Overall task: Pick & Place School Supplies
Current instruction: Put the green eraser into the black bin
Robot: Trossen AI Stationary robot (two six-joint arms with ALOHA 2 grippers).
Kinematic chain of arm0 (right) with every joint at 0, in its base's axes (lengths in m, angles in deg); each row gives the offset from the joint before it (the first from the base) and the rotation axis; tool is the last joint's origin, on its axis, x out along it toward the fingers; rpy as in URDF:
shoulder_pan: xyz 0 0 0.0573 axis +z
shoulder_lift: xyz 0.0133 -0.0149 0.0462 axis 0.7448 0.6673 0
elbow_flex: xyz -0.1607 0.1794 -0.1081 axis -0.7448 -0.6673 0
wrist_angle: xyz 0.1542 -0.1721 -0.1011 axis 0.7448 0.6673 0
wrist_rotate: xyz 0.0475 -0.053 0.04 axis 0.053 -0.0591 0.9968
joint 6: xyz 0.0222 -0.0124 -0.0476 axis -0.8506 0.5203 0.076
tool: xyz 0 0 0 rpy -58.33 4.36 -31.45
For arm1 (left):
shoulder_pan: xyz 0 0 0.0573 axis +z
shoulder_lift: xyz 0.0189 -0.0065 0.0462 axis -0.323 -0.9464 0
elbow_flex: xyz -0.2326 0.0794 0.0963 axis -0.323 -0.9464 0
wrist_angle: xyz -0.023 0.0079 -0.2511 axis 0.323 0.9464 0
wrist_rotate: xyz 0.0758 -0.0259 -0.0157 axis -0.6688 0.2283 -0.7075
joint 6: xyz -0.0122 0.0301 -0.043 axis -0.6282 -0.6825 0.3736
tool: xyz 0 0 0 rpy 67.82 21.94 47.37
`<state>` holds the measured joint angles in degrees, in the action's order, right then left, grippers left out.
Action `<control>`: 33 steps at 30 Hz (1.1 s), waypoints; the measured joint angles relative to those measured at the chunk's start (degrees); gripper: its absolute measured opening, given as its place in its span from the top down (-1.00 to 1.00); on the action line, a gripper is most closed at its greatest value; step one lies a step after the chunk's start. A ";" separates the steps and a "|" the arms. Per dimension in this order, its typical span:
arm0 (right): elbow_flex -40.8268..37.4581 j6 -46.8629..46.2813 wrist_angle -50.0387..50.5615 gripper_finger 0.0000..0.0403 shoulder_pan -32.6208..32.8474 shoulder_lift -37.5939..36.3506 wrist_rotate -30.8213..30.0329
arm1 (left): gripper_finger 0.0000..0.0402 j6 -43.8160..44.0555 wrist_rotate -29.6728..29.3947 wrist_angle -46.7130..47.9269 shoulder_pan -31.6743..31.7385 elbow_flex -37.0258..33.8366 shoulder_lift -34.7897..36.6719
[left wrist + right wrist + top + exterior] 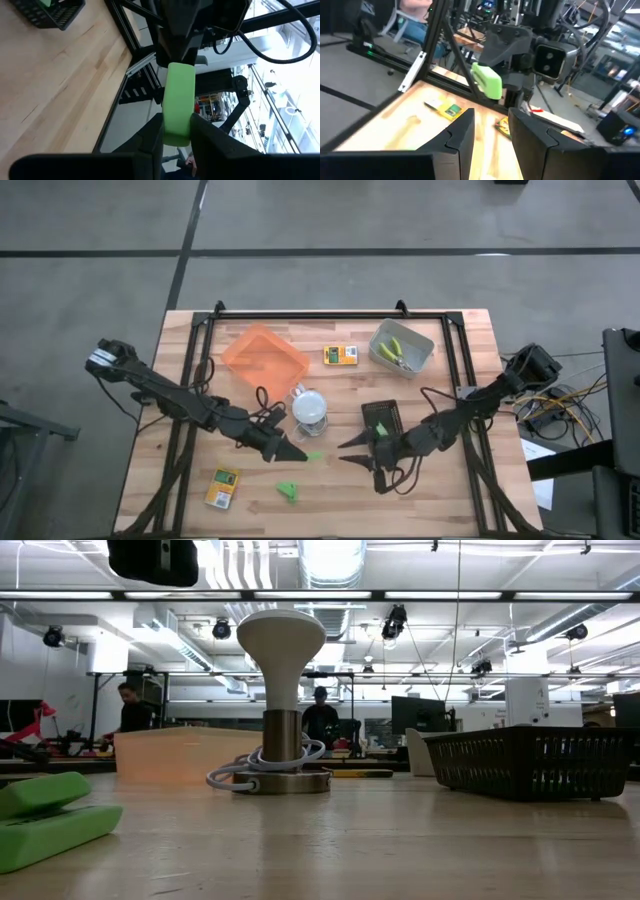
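Left gripper (pixel 297 453) clamped on green chunk (pixel 178 102), held mid-table, long axis straight out from its jaws toward 3 o'clock, where the empty, parted right gripper (pixel 347 450) faces it close by.

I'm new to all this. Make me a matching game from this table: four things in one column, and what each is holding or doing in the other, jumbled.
Things:
1. left tool
2. right tool
3. grey tray
4. white domed object

States:
A. holds implements with yellow-green handles
B. stands mid-table, touched by neither arm
C. open, empty
D. shut on a green chunk

Pairs: 1-D; 2-C; 3-A; 4-B
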<state>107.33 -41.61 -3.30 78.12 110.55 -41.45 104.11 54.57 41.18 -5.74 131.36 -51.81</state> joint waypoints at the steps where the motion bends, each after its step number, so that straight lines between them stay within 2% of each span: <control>1: 0.00 0.70 -0.04 0.44 -0.26 0.00 -0.01 | 0.58 -0.02 0.00 0.01 0.01 0.00 0.00; 14: 2.66 7.70 -0.24 0.44 -2.70 -0.02 -0.21 | 0.58 -1.14 0.02 0.01 -0.01 0.00 0.00; 16: 2.67 6.39 0.04 0.44 -2.67 -0.01 -0.20 | 0.58 -1.22 0.02 0.01 -0.01 0.00 0.00; 20: 2.67 -2.53 2.76 0.44 -3.24 -0.02 -0.21 | 0.58 -1.22 0.04 0.00 0.06 -0.17 0.00; 26: 2.75 1.38 5.84 0.44 -3.27 0.00 -0.66 | 0.58 -1.73 0.07 0.08 0.09 -0.44 0.00; 33: 3.87 0.35 5.86 0.44 -3.47 0.00 -0.84 | 0.58 -1.77 0.08 0.04 0.12 -0.48 0.00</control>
<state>111.20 -41.26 2.56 74.64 110.55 -42.29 102.33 54.65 41.22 -5.62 130.88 -51.81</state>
